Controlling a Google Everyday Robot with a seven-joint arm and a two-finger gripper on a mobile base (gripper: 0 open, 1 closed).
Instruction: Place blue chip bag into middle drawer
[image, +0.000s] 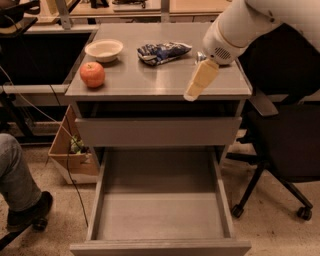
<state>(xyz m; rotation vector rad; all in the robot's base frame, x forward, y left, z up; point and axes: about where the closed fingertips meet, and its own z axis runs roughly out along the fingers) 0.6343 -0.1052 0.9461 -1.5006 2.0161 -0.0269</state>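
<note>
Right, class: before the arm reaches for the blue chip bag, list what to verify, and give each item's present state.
1. Middle drawer pulled out: ok.
2. Blue chip bag in plain view on the cabinet top, nothing on it: ok.
3. Gripper at the bag: not ok; it hangs over the top's front edge, apart from the bag.
4. Apple and bowl out of the way: ok; both stand beyond the bag from the gripper.
5. Small item behind the arm identified: ok; a blue can.
</note>
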